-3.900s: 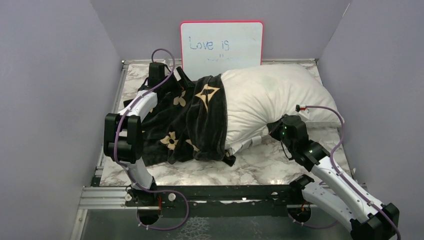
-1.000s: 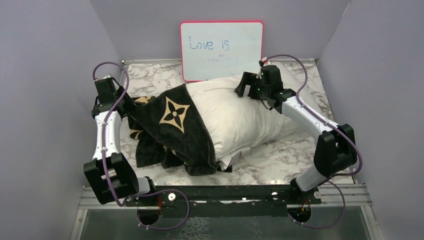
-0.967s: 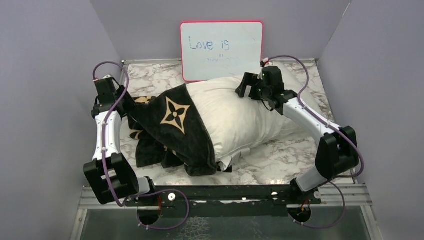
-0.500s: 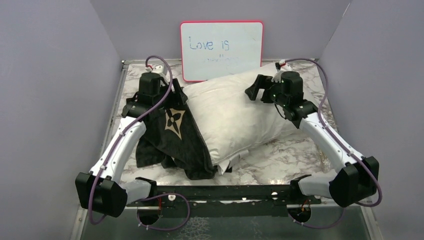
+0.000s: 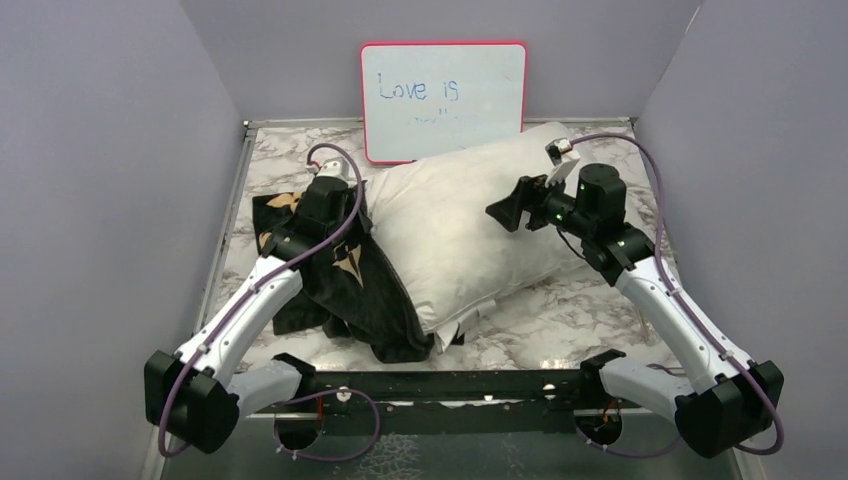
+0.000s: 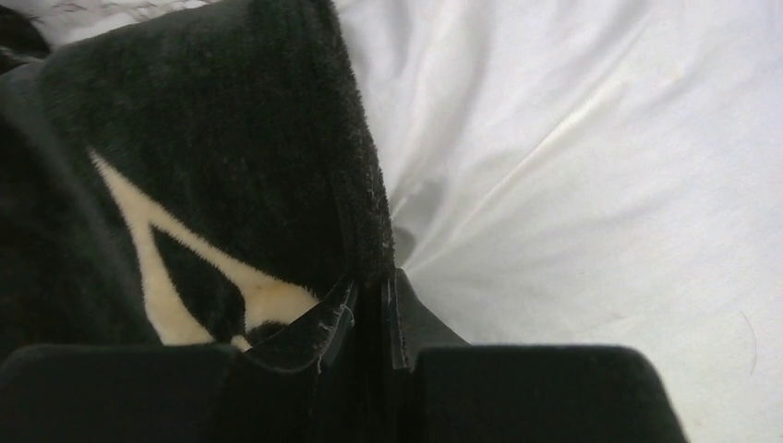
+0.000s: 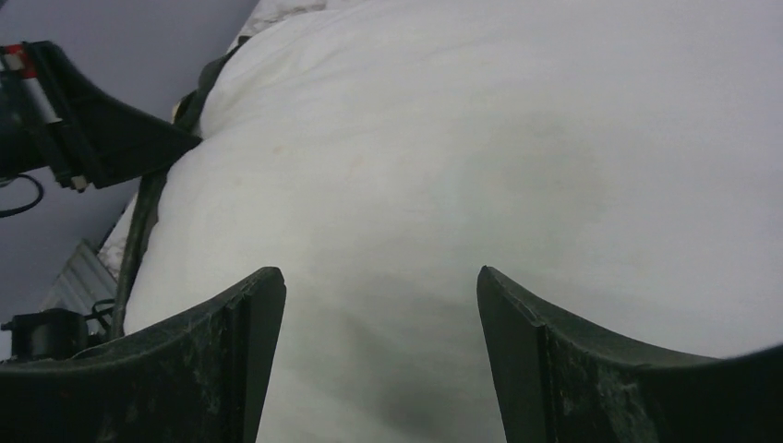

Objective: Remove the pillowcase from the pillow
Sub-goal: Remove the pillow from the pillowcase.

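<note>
The white pillow (image 5: pixel 470 230) lies slantwise across the marble table, most of it bare. The black pillowcase (image 5: pixel 350 290) with tan motifs is bunched over its left end. My left gripper (image 5: pixel 357 228) sits at the hem where black fabric meets white. In the left wrist view the pillowcase (image 6: pixel 212 166) edge runs down between the jaws of that gripper (image 6: pixel 374 295), which are shut on it, with the pillow (image 6: pixel 600 166) to the right. My right gripper (image 5: pixel 505 210) hovers over the pillow's upper right. Seen from the right wrist, it (image 7: pixel 379 286) is open with only the pillow (image 7: pixel 480 138) below it.
A pink-framed whiteboard (image 5: pixel 443 100) leans on the back wall behind the pillow. Purple walls close in the left, right and back. Bare marble table (image 5: pixel 570 310) shows in front of the pillow on the right. The left arm (image 7: pixel 92 120) shows in the right wrist view.
The left gripper has moved nearer and closed on the pillowcase hem. The case sits further left, baring more pillow. The right gripper has moved back and slightly left, and opened.
</note>
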Available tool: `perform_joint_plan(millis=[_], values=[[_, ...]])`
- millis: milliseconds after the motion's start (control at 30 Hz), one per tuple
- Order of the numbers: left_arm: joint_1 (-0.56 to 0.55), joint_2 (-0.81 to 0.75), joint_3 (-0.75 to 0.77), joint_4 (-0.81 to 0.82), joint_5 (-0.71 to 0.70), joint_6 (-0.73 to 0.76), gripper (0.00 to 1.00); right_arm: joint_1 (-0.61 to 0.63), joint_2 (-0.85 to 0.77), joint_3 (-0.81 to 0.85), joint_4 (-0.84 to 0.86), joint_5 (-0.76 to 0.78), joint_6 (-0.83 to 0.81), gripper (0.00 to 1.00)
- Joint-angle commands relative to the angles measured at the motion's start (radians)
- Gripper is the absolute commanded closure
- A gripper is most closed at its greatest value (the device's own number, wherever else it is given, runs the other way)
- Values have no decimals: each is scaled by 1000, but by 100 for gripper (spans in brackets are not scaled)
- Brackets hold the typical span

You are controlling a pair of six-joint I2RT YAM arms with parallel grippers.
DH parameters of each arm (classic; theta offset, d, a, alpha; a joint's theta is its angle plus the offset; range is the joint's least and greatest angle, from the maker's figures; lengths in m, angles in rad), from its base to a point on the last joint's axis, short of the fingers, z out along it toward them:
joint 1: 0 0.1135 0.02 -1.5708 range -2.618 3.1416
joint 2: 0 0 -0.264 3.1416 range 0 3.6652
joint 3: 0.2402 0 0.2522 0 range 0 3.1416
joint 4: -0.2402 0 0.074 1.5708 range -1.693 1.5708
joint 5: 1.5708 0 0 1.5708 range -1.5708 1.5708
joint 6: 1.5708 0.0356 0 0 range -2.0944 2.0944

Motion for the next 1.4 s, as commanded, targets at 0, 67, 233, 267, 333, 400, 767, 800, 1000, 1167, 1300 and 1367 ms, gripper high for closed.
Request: perform_joint_plan(millis=[0,67,233,267,333,400,767,800,1000,1167,1300,1367], values=[[-5,-138,-80,-58,-161,-34,86,39,31,-27,-67,260,-17,21],[-5,-167,-101,-80,-170,-34,86,39,56,-58,-44,416,17,23],[-4,-225,-111,-248,-288,-77,86,38,183,-47,-83,705,93,15],[-5,-241,-111,-283,-314,-92,86,38,197,-38,-95,736,102,14],[-5,-280,-114,-334,-353,-112,86,37,212,-29,-93,754,105,12],[-3,-316,-119,-362,-375,-126,87,36,214,-26,-87,753,105,12],[-2,-153,-35,-285,67,-32,32,29,243,172,-167,484,6,9],[-2,-158,-29,-263,121,-49,29,29,246,201,-191,449,-3,9],[-5,-270,-46,-235,240,-109,12,30,157,268,-316,191,17,7],[-5,-313,-66,-309,379,-118,6,29,-69,146,-480,312,287,0],[-5,-401,-51,-340,351,-148,4,29,-298,-44,-587,431,495,0],[-5,-420,-26,-366,345,-142,4,29,-413,-152,-571,429,563,0]])
